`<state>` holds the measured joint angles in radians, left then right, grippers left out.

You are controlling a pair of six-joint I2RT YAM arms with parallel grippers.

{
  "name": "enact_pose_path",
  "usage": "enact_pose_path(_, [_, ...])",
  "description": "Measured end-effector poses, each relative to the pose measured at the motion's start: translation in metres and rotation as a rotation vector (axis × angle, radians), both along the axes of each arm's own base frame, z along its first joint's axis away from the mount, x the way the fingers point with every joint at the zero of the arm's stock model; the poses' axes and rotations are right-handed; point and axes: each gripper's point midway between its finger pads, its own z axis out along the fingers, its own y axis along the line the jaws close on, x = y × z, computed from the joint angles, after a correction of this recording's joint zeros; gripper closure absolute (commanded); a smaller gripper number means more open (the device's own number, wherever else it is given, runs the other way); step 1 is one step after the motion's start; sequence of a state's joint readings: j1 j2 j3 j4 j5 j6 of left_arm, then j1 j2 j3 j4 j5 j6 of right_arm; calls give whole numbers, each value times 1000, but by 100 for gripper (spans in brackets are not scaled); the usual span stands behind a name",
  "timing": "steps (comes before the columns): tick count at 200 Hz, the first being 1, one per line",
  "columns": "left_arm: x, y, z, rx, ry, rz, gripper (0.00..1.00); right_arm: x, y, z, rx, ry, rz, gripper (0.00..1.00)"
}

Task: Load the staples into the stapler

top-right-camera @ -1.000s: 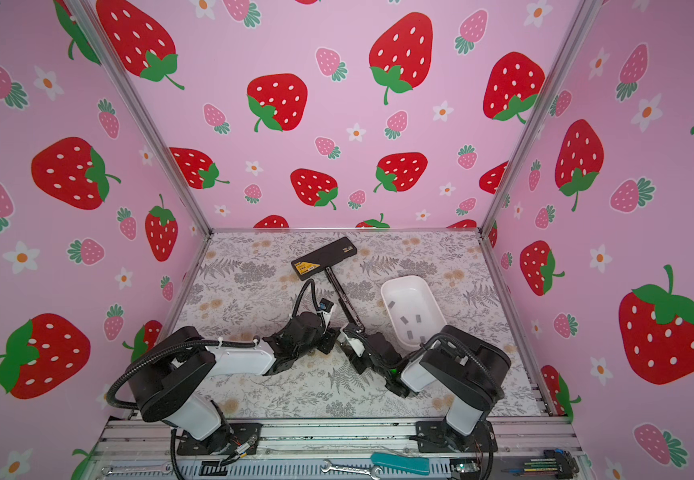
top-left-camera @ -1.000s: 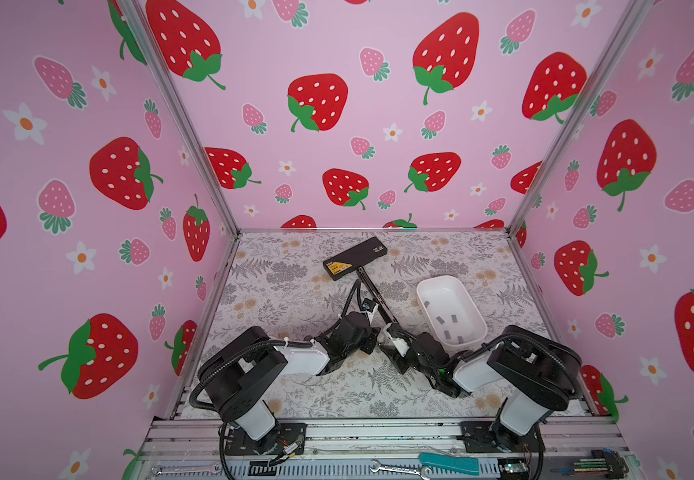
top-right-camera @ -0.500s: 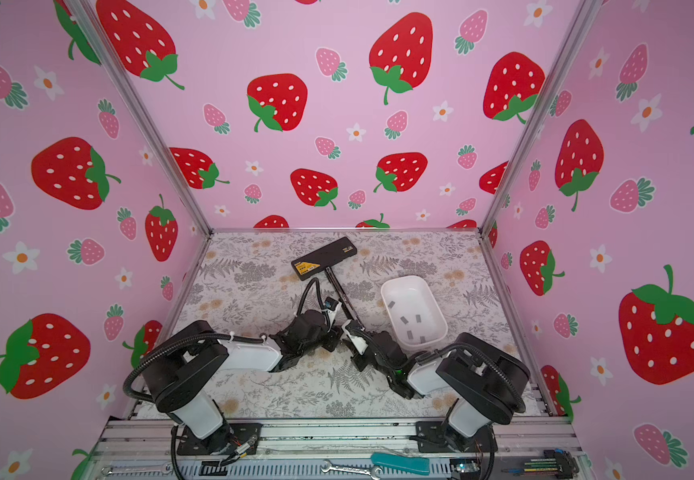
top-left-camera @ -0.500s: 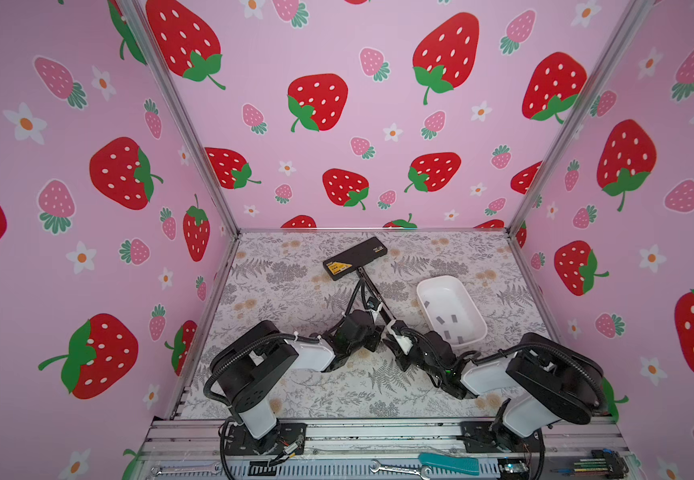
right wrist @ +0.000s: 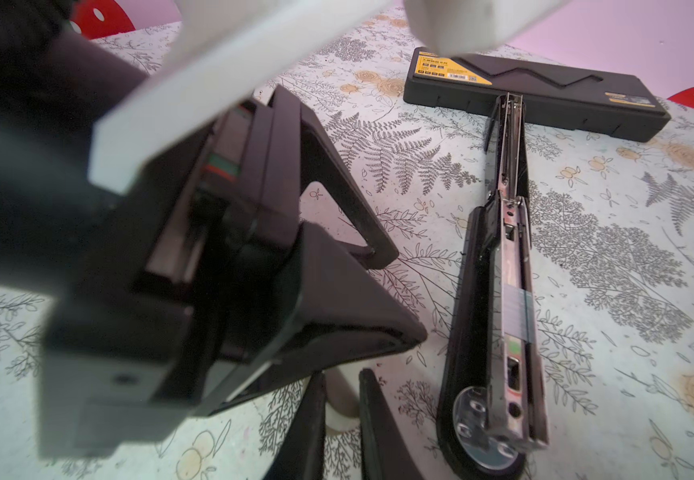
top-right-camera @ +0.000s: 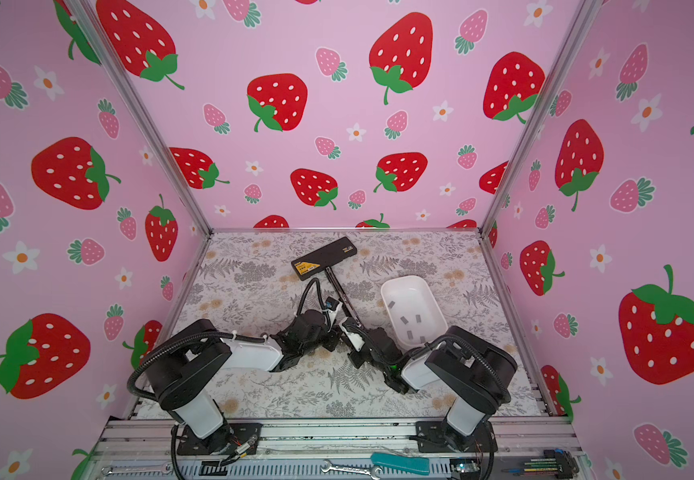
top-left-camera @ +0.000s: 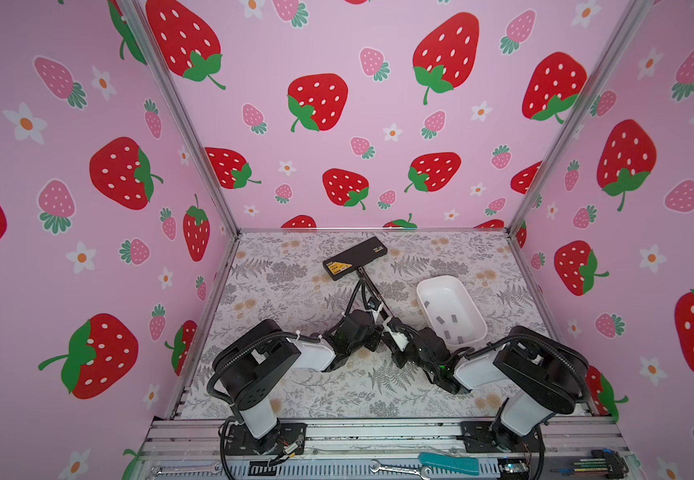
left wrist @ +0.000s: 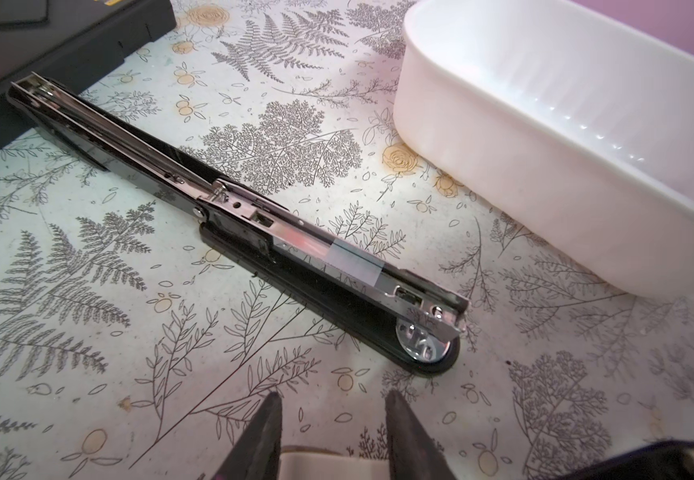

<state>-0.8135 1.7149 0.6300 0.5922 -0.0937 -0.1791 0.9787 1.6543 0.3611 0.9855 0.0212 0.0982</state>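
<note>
The stapler [top-left-camera: 372, 293] [top-right-camera: 339, 291] lies opened out flat mid-table. Its black cover [top-left-camera: 355, 257] is at the back and its metal rail [left wrist: 253, 224] [right wrist: 511, 257] points toward the front. One grey strip of staples [left wrist: 353, 264] [right wrist: 515, 309] rests in the rail. More staples [top-left-camera: 439, 320] lie in the white tray [top-left-camera: 420, 286] [left wrist: 544, 145]. My left gripper [left wrist: 332, 409] [top-left-camera: 376, 328] is open and empty just short of the stapler's anvil end. My right gripper [right wrist: 343, 384] [top-left-camera: 393, 332] is shut on nothing beside that same end.
Pink strawberry-print walls close in the back and both sides. Wrenches and a teal-handled tool [top-left-camera: 447, 463] lie on the metal frame in front of the arm bases. The tray stands right of the stapler, close to my right arm.
My right gripper's jaws have drawn together. Both grippers have shifted a little farther in toward the stapler's front end.
</note>
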Motion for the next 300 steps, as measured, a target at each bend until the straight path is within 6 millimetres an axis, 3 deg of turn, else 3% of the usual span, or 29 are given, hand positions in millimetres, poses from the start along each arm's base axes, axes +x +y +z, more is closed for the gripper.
enact_pose_path(181, [3, 21, -1, 7, -83, 51, 58, 6, 19, -3, 67, 0, 25, 83])
enact_pose_path(276, [3, 18, -3, -4, -89, 39, 58, 4, 16, -9, 110, 22, 14, 84])
enact_pose_path(300, [2, 17, -3, -6, -87, 37, 58, 4, 15, -8, 104, 20, 10, 80])
